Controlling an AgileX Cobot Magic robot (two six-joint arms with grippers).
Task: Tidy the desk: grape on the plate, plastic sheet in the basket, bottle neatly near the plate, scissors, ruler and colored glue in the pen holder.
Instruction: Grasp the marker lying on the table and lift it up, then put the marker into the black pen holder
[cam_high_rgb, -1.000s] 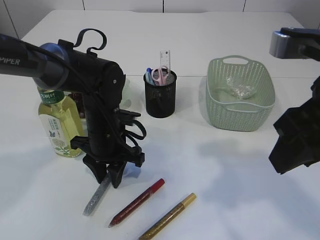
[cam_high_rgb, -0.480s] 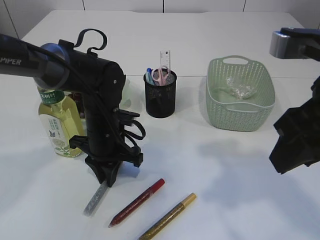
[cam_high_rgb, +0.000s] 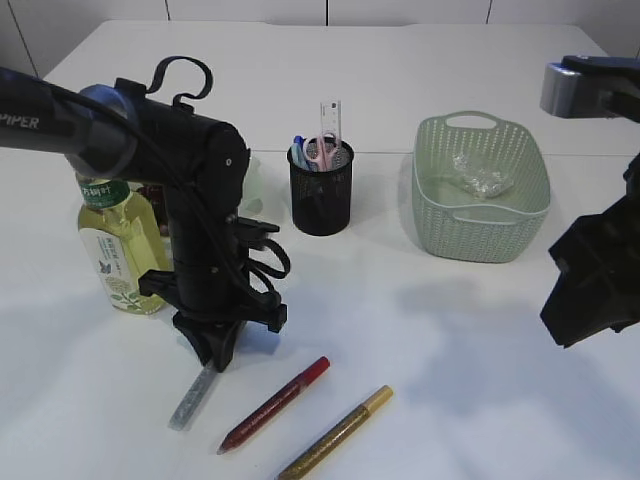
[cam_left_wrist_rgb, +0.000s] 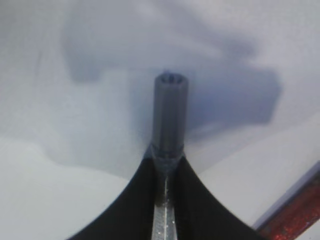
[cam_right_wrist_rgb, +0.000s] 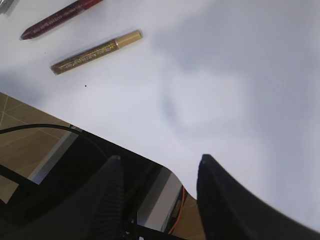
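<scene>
Three glue pens lying on bench; my left gripper (cam_high_rgb: 208, 362) clamping silver glue pen (cam_high_rgb: 192, 397); my right gripper (cam_right_wrist_rgb: 159, 165) hanging agape over bench (cam_high_rgb: 430, 330), gripping nothing.

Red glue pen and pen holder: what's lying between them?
Nothing: in the exterior view only bare white table separates the red glue pen from the pen holder.

White table (cam_high_rgb: 420, 340) carrying: a bottle (cam_high_rgb: 118, 245) of yellow liquid, upright at left; a black mesh pen holder (cam_high_rgb: 321, 190) near centre; a pale green basket (cam_high_rgb: 480, 187) at right; and, along the front edge, three glue pens lying flat, namely silver (cam_high_rgb: 194, 397), red (cam_high_rgb: 274, 404) and gold (cam_high_rgb: 336, 433).
</scene>
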